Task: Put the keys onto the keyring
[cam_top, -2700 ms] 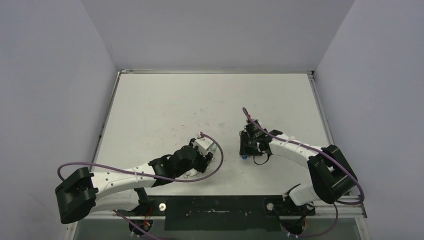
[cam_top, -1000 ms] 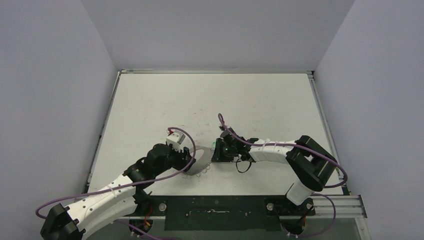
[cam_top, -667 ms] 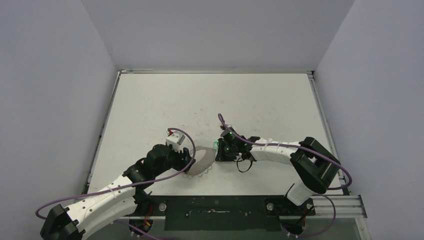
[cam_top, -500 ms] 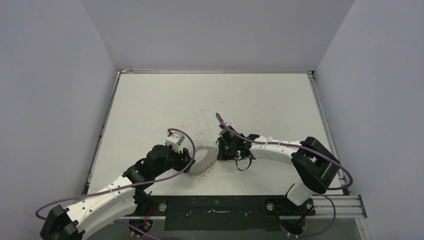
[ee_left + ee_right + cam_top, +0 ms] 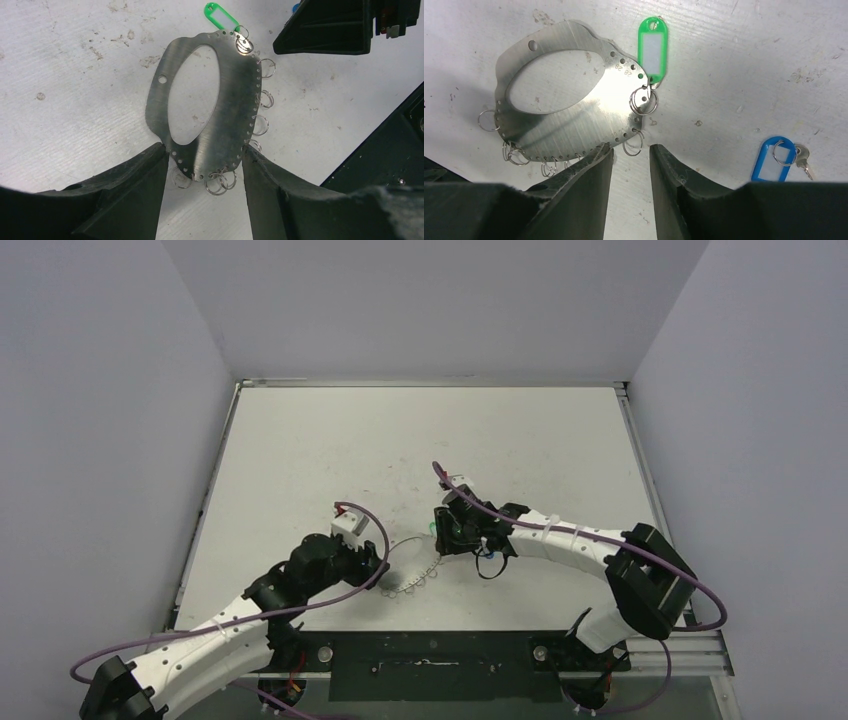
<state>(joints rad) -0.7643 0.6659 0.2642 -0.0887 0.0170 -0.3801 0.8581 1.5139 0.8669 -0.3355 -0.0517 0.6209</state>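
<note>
Holding the keyring: your left jaws sit clenched against both edges of the near end of the keyring (image 5: 235,100), a flat metal plate with an oval hole. It looks gripped, though you cannot tell whether it rests on the desk (image 5: 724,75) or is raised.
Free arm: your right jaws are released, with a narrow gap between them and nothing in it. They hover just beside the plate's rim, by one of the small split rings (image 5: 633,142).
Green key: the green tag (image 5: 652,47) lies touching the rim beside a split ring. Whether it is hooked on cannot be told, and the key itself is out of sight.
Blue key: the blue tag (image 5: 770,162), its ring and the small key (image 5: 802,155) lie loose on the desk, well apart from the keyring.
Done: at most the green one, by a fair reading.
Left: the blue key for certain; you need to pick it up and thread it on.
</note>
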